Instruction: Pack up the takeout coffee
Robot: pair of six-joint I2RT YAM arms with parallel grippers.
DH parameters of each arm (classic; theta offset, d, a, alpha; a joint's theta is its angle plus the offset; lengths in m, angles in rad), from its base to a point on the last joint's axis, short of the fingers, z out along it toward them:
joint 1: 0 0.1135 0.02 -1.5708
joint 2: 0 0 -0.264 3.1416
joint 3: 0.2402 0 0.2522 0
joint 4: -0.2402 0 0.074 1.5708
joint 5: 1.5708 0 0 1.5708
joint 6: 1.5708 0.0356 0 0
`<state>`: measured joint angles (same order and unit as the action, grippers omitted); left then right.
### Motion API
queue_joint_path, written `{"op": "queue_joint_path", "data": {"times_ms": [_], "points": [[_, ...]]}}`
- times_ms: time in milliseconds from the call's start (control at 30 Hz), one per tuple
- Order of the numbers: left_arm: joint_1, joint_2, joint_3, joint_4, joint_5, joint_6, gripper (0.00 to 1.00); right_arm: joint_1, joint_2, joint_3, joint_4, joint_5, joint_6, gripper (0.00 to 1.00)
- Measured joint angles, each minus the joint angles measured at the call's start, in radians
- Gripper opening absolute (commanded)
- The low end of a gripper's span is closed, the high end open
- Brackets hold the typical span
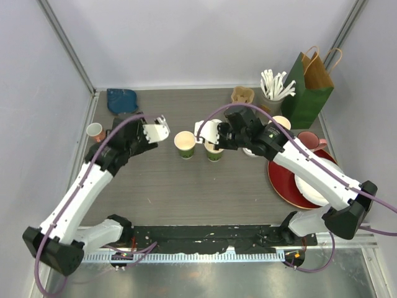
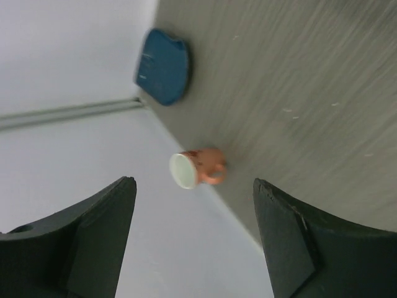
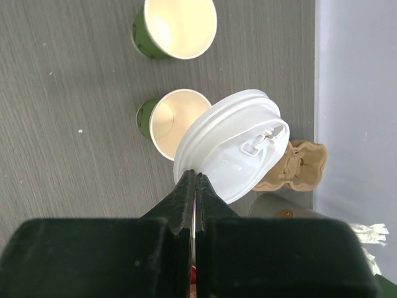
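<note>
Overhead view of a grey wood-grain table (image 1: 186,192) with 2 robot arms reaching in. 2 small dark-green paper cups, cream inside and neither lidded, stand upright near the table's middle: the left cup (image 1: 185,144) on its own, the right cup (image 1: 214,153) just beside it. The right gripper (image 1: 218,135) is clamped tight on the rim of a round white plastic lid (image 3: 232,146), held tilted above the right cup and overlapping one side of its mouth. The left gripper (image 1: 155,130) hangs above the table left of the cups, fingers spread wide, holding nothing. A pink mug (image 1: 94,131) stands at the table's left edge.
</note>
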<state>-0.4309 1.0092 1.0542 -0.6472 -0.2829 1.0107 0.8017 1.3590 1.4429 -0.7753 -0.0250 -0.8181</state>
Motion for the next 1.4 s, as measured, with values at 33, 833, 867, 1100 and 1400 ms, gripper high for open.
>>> {"op": "queue_joint_path", "data": {"times_ms": [33, 833, 867, 1100, 1400], "points": [[0.000, 0.038, 0.055, -0.043, -0.002, -0.073, 0.80, 0.000, 0.000, 0.000, -0.011, -0.004, -0.019, 0.01], [0.169, 0.476, 0.428, -0.296, 0.350, -1.004, 0.82, -0.028, 0.370, 0.170, -0.190, 0.095, -0.219, 0.01], [0.169, 0.479, 0.417, -0.285, 0.353, -1.009, 0.82, -0.028, 0.378, 0.172, -0.192, 0.098, -0.219, 0.01], [0.169, 0.484, 0.384, -0.239, 0.356, -1.019, 0.83, -0.030, 0.463, 0.196, -0.199, 0.103, -0.219, 0.01], [0.169, 0.484, 0.369, -0.220, 0.356, -1.019, 0.83, -0.019, 0.469, 0.208, -0.214, 0.129, -0.217, 0.01]]}}
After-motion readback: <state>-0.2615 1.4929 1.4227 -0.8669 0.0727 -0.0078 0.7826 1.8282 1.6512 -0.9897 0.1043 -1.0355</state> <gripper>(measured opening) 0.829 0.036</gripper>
